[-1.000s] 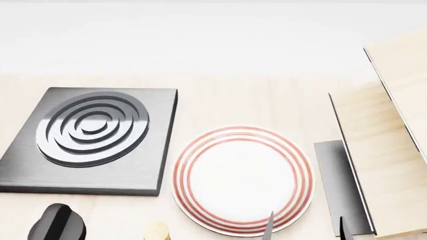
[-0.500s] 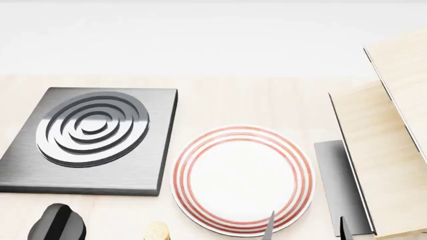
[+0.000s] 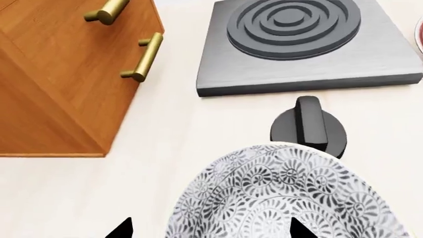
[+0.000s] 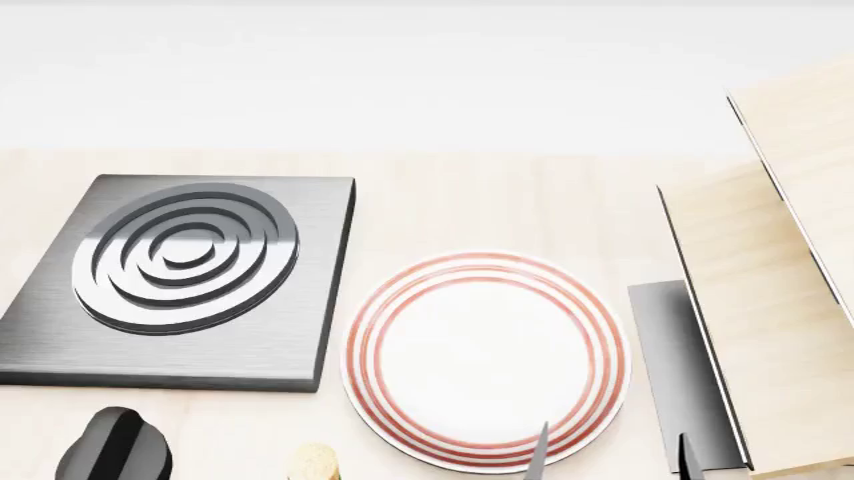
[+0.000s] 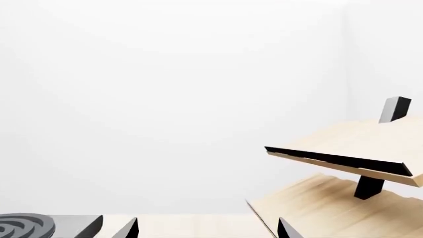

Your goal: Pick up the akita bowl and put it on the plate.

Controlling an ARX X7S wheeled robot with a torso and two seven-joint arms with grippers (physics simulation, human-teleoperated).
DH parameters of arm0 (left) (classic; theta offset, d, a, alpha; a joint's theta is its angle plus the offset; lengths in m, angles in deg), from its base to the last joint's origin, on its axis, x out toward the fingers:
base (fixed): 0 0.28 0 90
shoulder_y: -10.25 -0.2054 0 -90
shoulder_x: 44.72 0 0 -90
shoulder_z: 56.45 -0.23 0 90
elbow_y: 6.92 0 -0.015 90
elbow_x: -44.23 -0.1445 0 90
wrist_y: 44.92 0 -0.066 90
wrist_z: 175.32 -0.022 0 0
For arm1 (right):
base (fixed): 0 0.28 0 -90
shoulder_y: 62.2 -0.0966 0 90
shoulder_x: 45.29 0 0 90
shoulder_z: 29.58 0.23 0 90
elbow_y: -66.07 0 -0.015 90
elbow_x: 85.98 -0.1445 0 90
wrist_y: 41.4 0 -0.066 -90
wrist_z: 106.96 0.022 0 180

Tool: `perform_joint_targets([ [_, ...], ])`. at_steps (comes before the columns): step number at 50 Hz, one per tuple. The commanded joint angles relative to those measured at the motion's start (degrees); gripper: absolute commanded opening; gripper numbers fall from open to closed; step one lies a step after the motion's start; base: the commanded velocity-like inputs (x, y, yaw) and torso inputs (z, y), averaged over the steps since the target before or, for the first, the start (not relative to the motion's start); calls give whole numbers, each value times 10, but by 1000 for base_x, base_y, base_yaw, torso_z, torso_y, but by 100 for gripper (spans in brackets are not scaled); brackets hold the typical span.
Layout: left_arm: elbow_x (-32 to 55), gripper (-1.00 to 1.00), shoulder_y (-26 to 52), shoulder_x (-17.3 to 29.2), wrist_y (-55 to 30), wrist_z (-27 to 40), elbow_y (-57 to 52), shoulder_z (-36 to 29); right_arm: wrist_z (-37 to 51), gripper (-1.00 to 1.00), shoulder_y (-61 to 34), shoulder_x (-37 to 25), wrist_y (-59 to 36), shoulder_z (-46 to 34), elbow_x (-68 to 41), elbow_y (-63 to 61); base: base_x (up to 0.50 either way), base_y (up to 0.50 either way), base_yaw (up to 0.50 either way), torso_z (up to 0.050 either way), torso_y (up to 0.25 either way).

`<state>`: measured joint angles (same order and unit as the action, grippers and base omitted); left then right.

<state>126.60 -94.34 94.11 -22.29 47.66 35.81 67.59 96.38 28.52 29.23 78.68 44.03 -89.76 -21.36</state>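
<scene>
The akita bowl (image 3: 284,198), white with a dense grey floral pattern, fills the near part of the left wrist view and does not show in the head view. My left gripper (image 3: 211,229) is open and straddles its rim, one fingertip (image 3: 122,229) outside the bowl and the other over its inside. The plate (image 4: 487,360), white with red rings, lies on the light counter in the head view with nothing on it. Over the plate's near right edge my right gripper (image 4: 611,458) is open, holding nothing. Its tips (image 5: 129,229) frame bare counter in the right wrist view.
A dark square burner (image 4: 187,275) with grey rings sits left of the plate, a black knob (image 4: 114,445) in front of it. A brown cabinet (image 3: 59,84) with brass handles stands beside the bowl. Slanted wooden shelves (image 4: 774,300) and a grey panel (image 4: 674,370) stand right of the plate.
</scene>
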Motion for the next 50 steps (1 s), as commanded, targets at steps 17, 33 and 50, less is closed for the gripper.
perform_joint_targets([
  [17, 21, 100, -50, 11, -5, 8, -12, 50, 3, 100, -5, -1, 1, -7, -2, 8, 0, 0, 0, 0, 0],
  [33, -21, 100, -59, 5, -5, -13, 0, 27, 5, 100, -5, -3, 3, -10, -4, 9, 0, 0, 0, 0, 0],
  [50, -70, 100, -67, -5, 6, -43, 10, 4, 4, 100, -7, -5, 1, -16, -8, 10, 0, 0, 0, 0, 0],
])
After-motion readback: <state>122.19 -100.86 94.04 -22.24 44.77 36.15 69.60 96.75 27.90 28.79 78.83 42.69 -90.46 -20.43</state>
